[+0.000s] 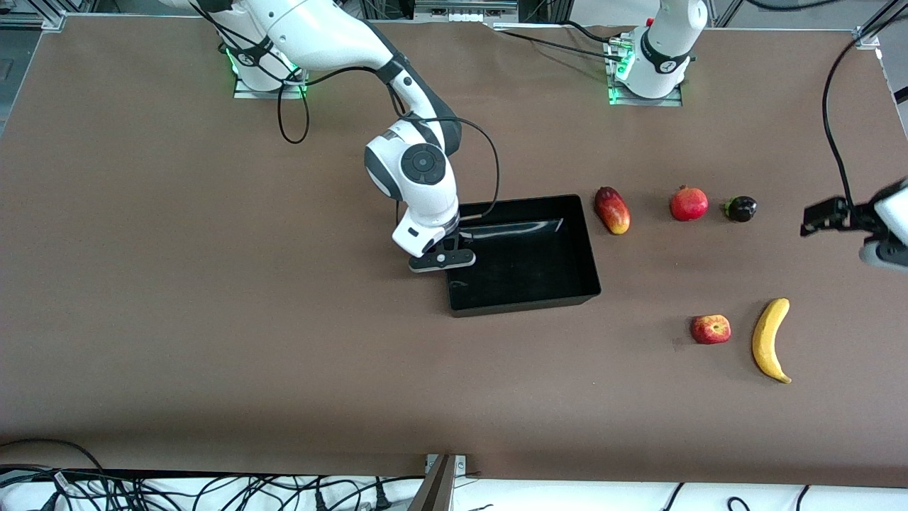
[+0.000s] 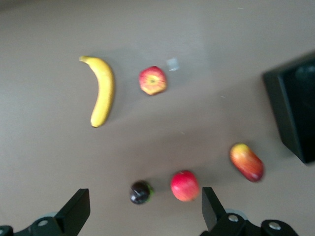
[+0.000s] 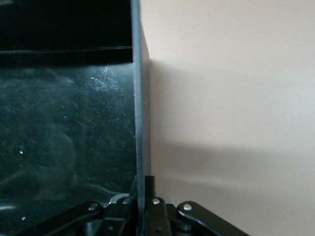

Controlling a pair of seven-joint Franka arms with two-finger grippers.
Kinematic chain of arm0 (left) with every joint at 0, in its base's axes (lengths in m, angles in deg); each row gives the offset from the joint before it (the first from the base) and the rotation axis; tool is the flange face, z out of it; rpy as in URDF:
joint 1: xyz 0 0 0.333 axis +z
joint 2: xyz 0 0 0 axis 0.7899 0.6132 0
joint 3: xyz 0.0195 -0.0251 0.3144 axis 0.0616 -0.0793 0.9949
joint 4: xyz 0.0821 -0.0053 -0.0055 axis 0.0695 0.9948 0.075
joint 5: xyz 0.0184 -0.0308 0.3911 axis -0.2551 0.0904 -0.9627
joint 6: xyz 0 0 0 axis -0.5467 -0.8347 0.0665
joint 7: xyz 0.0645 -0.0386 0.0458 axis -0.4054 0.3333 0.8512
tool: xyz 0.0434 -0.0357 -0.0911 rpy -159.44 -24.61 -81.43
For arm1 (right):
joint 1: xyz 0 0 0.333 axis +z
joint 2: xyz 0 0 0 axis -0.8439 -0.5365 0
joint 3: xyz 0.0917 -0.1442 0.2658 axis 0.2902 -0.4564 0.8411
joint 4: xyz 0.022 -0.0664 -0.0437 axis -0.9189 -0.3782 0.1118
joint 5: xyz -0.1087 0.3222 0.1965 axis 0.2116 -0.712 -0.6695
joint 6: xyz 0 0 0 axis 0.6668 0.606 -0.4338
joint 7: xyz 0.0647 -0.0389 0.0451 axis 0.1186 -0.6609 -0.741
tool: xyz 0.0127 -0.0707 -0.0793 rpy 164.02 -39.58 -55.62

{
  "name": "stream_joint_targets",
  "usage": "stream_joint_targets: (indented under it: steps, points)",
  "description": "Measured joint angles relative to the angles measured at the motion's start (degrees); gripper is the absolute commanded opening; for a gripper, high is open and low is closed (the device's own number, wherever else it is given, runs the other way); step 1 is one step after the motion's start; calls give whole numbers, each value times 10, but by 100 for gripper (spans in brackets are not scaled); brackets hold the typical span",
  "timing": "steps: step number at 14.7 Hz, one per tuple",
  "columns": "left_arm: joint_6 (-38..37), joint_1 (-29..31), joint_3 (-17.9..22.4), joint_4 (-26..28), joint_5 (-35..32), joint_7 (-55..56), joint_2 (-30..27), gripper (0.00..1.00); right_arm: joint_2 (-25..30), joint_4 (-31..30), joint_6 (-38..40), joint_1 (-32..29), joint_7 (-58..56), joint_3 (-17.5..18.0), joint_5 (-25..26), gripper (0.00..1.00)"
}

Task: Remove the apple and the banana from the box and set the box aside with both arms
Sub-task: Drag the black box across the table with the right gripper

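Note:
The black box (image 1: 528, 301) sits mid-table. My right gripper (image 1: 445, 257) is shut on its side wall toward the right arm's end; the right wrist view shows the fingers (image 3: 153, 189) clamping the thin wall (image 3: 140, 98). The red apple (image 1: 710, 329) and the yellow banana (image 1: 771, 340) lie side by side toward the left arm's end, nearer the front camera than the box. My left gripper (image 1: 810, 220) hangs open and empty over the table at that end. In the left wrist view (image 2: 144, 206) it looks down on the banana (image 2: 102, 91) and the apple (image 2: 152, 80).
A red-yellow mango (image 1: 612, 210), a round pomegranate (image 1: 689, 204) and a small dark fruit (image 1: 740, 209) lie in a row beside the box, farther from the front camera than the apple. They also show in the left wrist view: mango (image 2: 246, 162), pomegranate (image 2: 185, 185), dark fruit (image 2: 141, 192).

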Motion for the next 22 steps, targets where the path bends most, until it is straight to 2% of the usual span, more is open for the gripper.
stream_joint_targets:
  steps: [2, 4, 7, 10, 13, 16, 22]
  points:
    - [-47, -35, 9, 1, 5, 14, -37, 100, 35, 4, 56, -22, -15, -16, -2, 0]
    - [-88, -68, 22, 2, 9, 26, -69, 100, 77, 4, 111, -72, -64, -20, -18, 0]
    - [-140, -97, 28, 6, 15, 46, -109, 100, 137, -6, 189, -177, -202, -23, -42, 0]
    - [-147, -121, 29, 11, 15, 91, -126, 100, 178, -62, 204, -282, -319, -25, -47, 0]
    - [-153, -127, 29, 13, 15, 128, -128, 100, 187, -112, 197, -360, -423, -30, -53, 0]
    - [-153, -127, 34, 15, 15, 158, -129, 100, 186, -180, 141, -423, -510, -32, -83, 0]
    - [-153, -126, 43, 15, 25, 166, -130, 100, 192, -308, 1, -432, -518, -39, -87, 0]
